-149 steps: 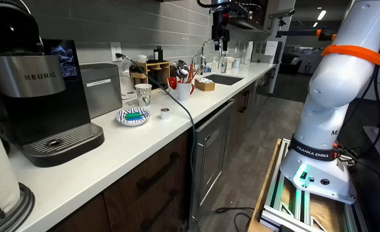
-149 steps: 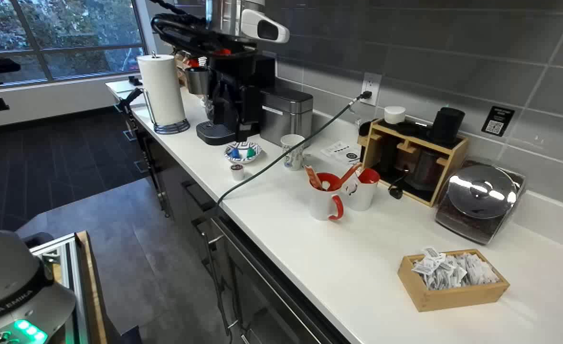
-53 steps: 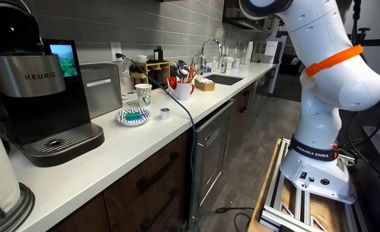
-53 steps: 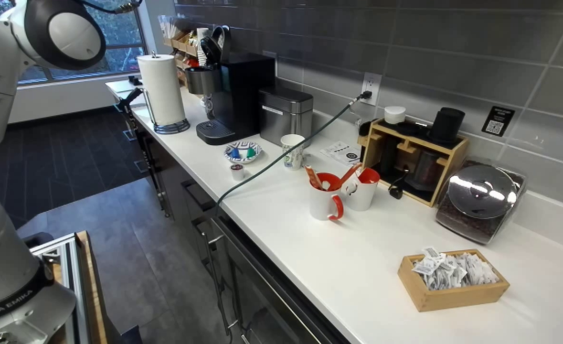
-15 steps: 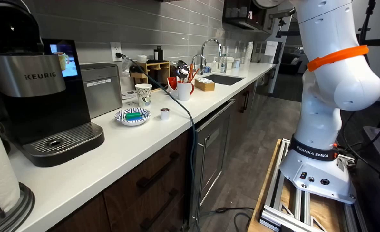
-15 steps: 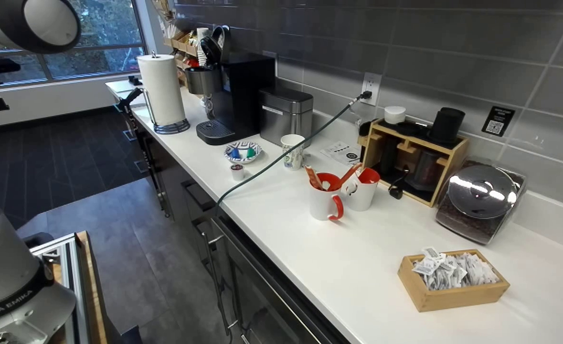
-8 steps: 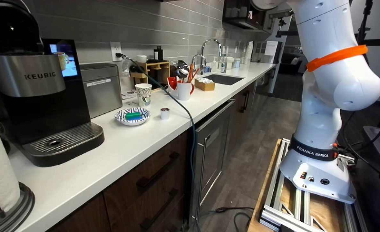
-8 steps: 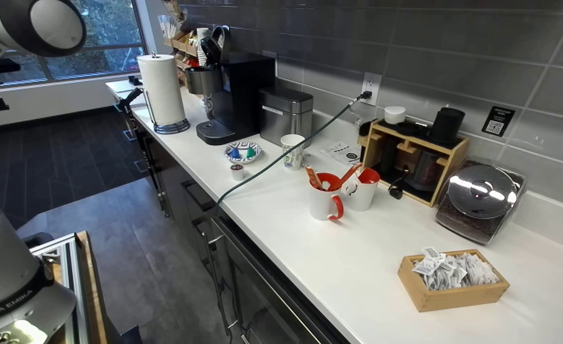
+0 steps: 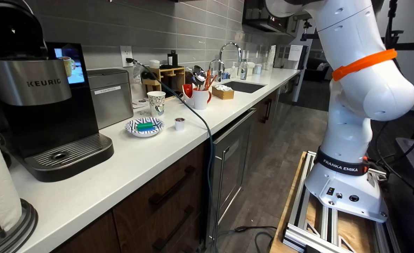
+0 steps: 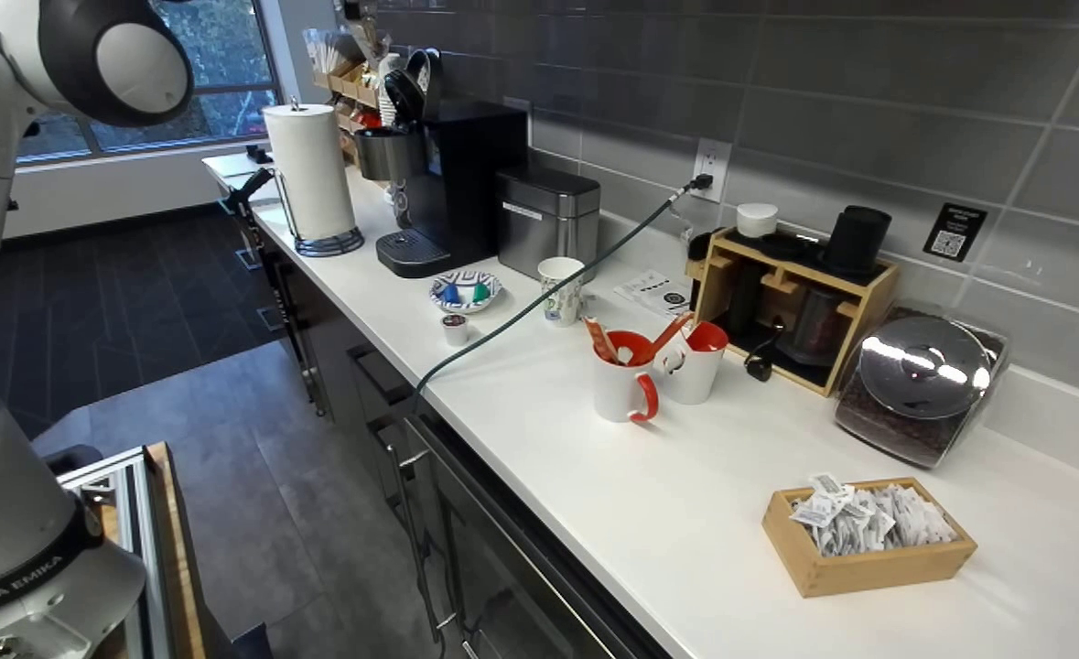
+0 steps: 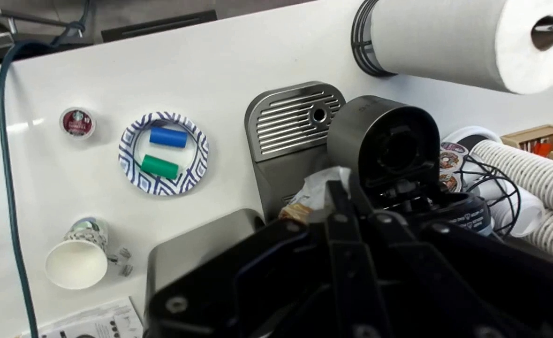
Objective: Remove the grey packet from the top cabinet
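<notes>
In the wrist view the jaws of my gripper (image 11: 347,190) are nearly together, with the grey packet (image 11: 318,186) pinched between them. Its wrapper is pale and crinkled, with an orange-brown part lower down. The same packet hangs at the top edge of an exterior view (image 10: 369,35), high above the counter's far end. Most of the gripper is cut off above both exterior views. Of the top cabinet, only a thin dark bottom edge (image 9: 185,0) shows; its inside is out of view.
Below the gripper stand the coffee machine (image 11: 295,122), a metal box (image 11: 201,249) and a paper towel roll (image 11: 440,42). A patterned bowl (image 11: 162,152), a paper cup (image 11: 77,263) and a coffee pod (image 11: 78,123) are on the white counter. A cable (image 10: 548,284) crosses its front edge.
Over the last second the packet has moved right and slightly down in an exterior view, and the arm's elbow has shifted with it. Several seconds ago, no packet showed there.
</notes>
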`<state>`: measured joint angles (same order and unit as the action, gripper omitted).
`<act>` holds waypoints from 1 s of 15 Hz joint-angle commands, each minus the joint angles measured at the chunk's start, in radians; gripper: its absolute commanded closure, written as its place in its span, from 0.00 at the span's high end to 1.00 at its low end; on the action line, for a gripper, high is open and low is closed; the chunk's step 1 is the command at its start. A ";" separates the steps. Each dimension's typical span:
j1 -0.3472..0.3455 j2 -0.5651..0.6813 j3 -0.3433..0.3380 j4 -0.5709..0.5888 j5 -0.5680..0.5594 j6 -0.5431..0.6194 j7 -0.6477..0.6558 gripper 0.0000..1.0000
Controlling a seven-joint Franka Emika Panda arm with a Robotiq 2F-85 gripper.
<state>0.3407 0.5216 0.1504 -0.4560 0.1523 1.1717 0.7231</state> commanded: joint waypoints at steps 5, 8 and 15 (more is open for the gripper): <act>-0.042 0.078 0.068 0.027 0.189 0.135 0.127 0.01; -0.071 0.110 0.121 0.011 0.295 0.244 0.154 0.01; -0.078 0.129 0.138 -0.003 0.323 0.304 0.153 0.03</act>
<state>0.2665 0.6520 0.2839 -0.4564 0.4772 1.4774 0.8770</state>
